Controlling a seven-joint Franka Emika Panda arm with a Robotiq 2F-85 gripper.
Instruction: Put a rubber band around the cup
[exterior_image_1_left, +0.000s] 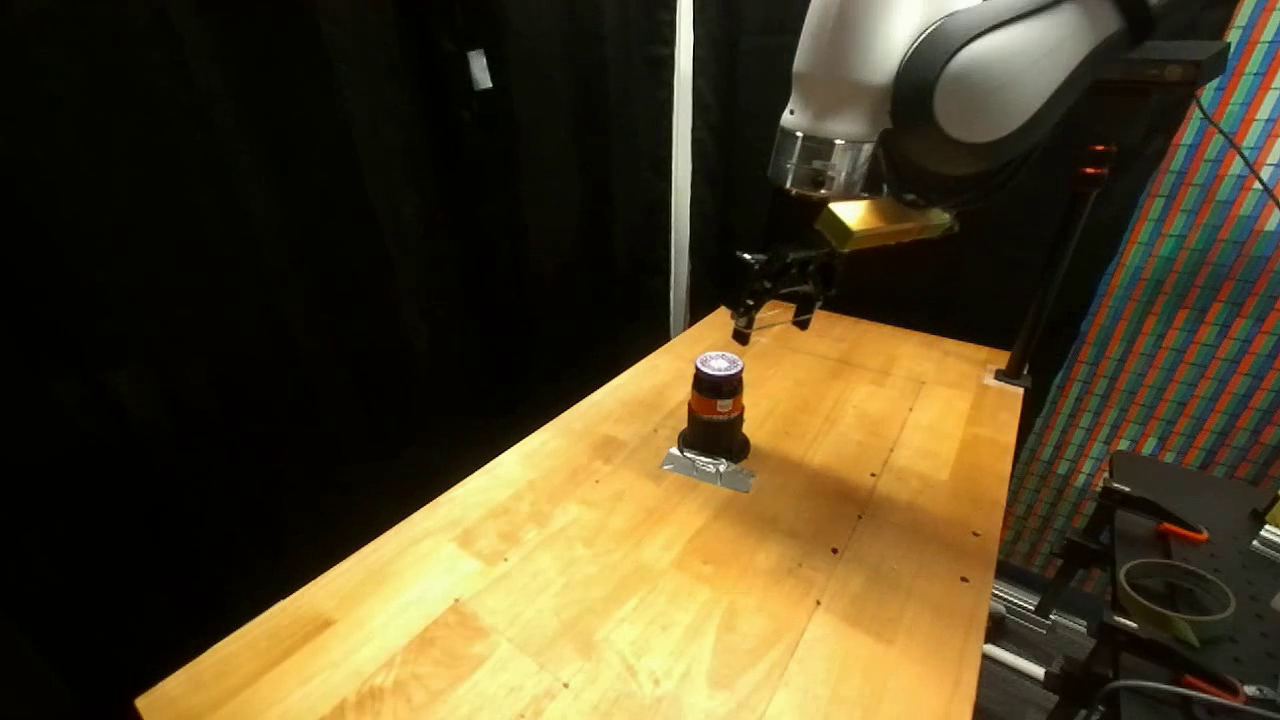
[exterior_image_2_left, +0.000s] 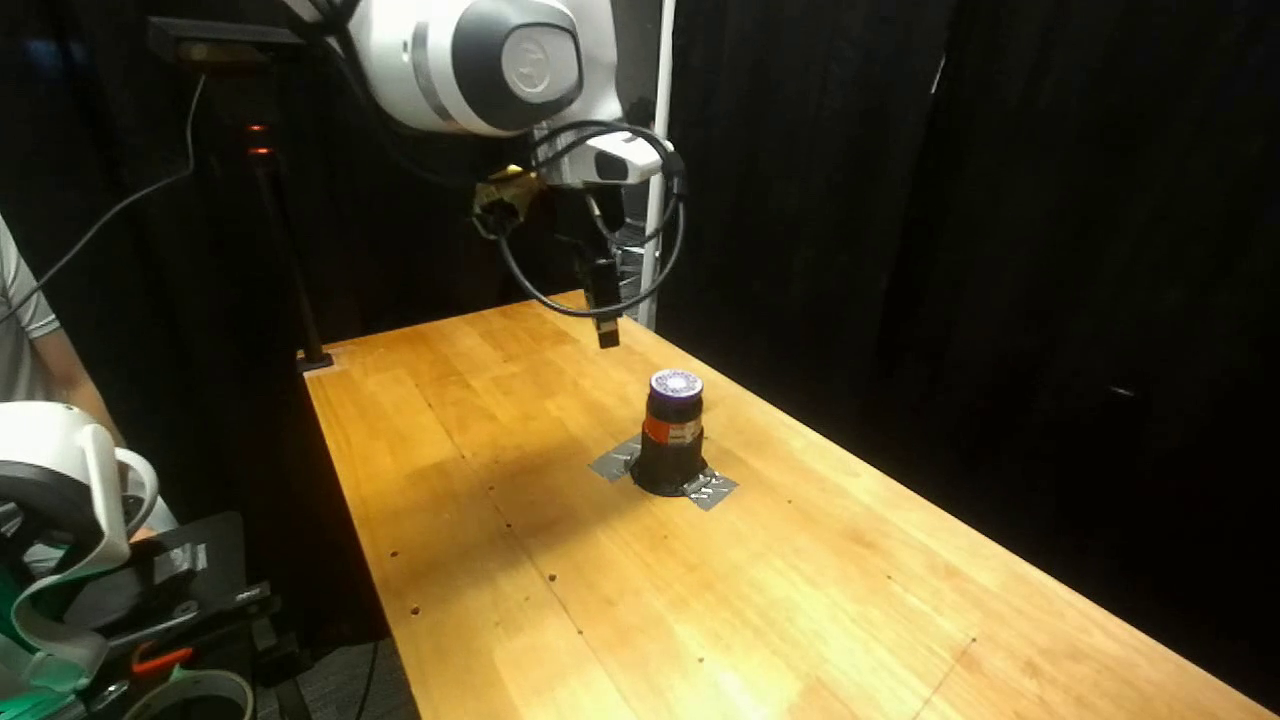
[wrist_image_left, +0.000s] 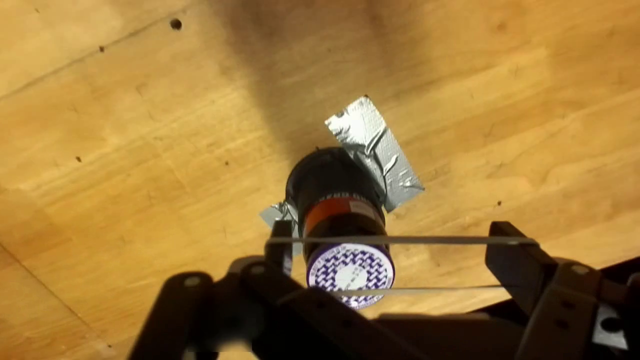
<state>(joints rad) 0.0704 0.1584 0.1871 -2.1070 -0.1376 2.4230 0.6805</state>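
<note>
The cup stands upright on the wooden table, dark with an orange label band and a purple-white patterned top. It shows in both exterior views (exterior_image_1_left: 717, 405) (exterior_image_2_left: 673, 430) and in the wrist view (wrist_image_left: 332, 210). My gripper (exterior_image_1_left: 772, 328) is open, above the table and higher than the cup's top, apart from it; it also shows in an exterior view (exterior_image_2_left: 608, 335). In the wrist view its fingers (wrist_image_left: 392, 246) are wide apart, with a pale rubber band (wrist_image_left: 440, 240) stretched around them. The cup's top appears between the band's two strands, nearer the left finger.
The cup's black base is held to the table (exterior_image_1_left: 600, 560) by silver tape strips (exterior_image_1_left: 707, 468) (exterior_image_2_left: 712, 489) (wrist_image_left: 387, 155). A black cable loop (exterior_image_2_left: 515, 268) hangs from the arm. A dark side stand with a tape roll (exterior_image_1_left: 1177, 620) is beside the table. A person (exterior_image_2_left: 30, 300) is at the edge.
</note>
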